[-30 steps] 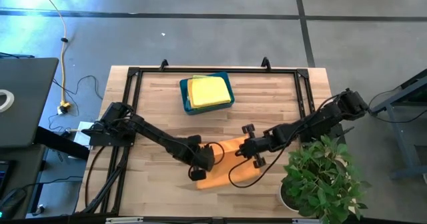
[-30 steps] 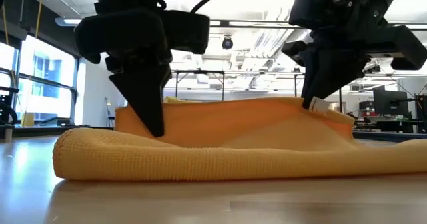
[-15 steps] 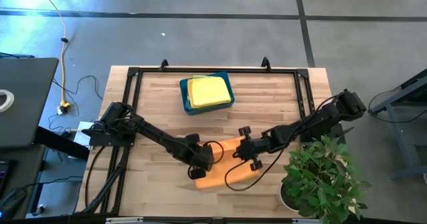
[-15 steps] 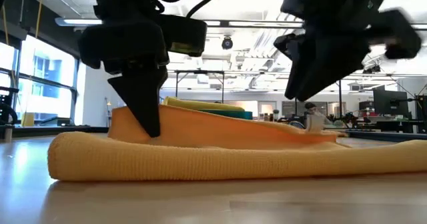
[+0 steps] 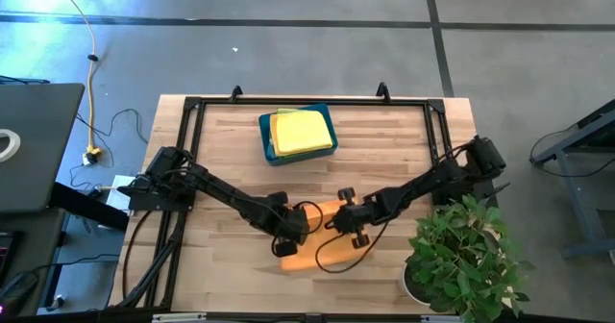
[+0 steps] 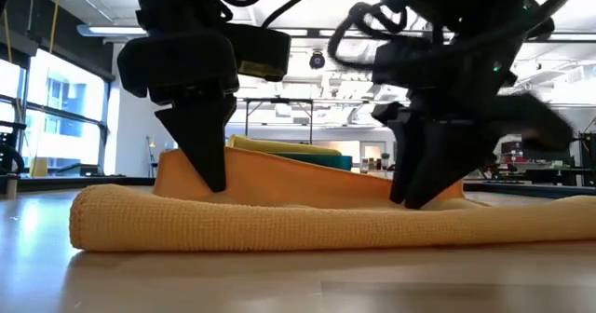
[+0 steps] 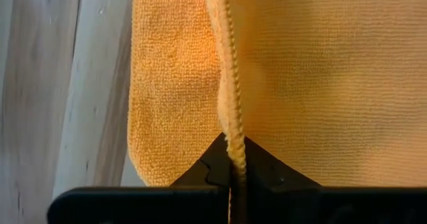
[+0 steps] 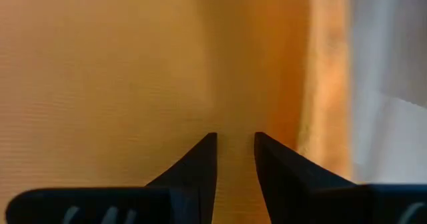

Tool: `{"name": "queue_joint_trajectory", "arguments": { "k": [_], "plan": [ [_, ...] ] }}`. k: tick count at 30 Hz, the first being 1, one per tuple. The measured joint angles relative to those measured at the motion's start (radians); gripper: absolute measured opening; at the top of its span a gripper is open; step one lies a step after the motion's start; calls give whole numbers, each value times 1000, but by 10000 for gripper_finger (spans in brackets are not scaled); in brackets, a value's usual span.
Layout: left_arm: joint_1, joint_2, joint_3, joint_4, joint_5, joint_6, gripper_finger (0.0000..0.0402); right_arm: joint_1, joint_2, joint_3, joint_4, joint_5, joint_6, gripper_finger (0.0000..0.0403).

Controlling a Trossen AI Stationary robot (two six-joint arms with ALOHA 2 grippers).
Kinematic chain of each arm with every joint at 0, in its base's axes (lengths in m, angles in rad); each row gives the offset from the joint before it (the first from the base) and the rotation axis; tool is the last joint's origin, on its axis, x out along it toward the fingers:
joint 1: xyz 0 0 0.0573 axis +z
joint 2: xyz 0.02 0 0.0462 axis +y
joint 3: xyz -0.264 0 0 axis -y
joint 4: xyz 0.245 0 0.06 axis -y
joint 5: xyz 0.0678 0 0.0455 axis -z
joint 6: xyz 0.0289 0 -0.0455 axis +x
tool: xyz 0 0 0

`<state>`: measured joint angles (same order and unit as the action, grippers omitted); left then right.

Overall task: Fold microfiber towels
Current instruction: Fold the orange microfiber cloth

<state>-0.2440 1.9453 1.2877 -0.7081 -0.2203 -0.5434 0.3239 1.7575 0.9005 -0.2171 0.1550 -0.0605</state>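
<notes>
At the table's front edge, between the two arms: orange towel [image 5: 306, 257], lying flat with its upper layer drawn partway over the lower.

Change noted against a second ago:
- Right gripper [image 6: 424, 190]: then pinching the towel's tagged corner and holding it raised; now let go, fingers parted with nothing between them.
- Tagged corner: no longer held aloft; dropped onto the layer beneath.
- Right gripper also shifted inward over the cloth, nearer the left gripper [image 6: 207, 169].
- Left gripper: unchanged, clamped on the towel's hemmed edge [image 7: 233, 104] and keeping that side lifted a little.

Bearing on the task, as judged: first fold laid on the right side only, left side not yet set down; fold not finished, and no tidy stacking begun for this cloth.

Pose:
- Left arm: reaching diagonally from the table's left side, fingers pointing down, tips squeezed together on the hem.
- Right arm: stretched low from the right side, past the potted plant [image 5: 466, 256], fingers pointing down at the cloth's top face, close above or touching; cannot tell which.

Elsewhere: yellow towel [image 5: 300, 131] resting in the teal bin [image 5: 265, 142] at the table's far side, well apart from both grippers.
</notes>
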Motion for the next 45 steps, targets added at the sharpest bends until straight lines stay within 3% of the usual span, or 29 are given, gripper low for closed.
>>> {"name": "queue_joint_trajectory", "arguments": {
  "k": [7, 12, 19, 27, 31, 38, 45],
  "plan": [
    [-3, 0, 0, -3, -2, 10, 47, 17, -38, 1, -47, 135, -36, 94],
    [-3, 1, 18, -42, -64, 53, 82, 19, -48, 2, -148, 232, 42, 94],
    [-3, 1, 96, -132, -152, 136, 109, 47, -54, 2, -195, 195, 261, 94],
    [-6, 1, 137, -136, -106, 155, 106, 155, -54, 2, -226, 169, 486, 94],
    [-5, 1, 134, -105, -36, 153, 104, 200, -54, 2, -232, 200, 546, 94],
    [-17, 1, 65, 72, 76, 128, 104, 262, -54, 2, -234, 216, 672, 94],
    [-40, 1, 10, 130, 82, 123, 102, 319, -54, 2, -234, 186, 834, 94]
  ]
}}
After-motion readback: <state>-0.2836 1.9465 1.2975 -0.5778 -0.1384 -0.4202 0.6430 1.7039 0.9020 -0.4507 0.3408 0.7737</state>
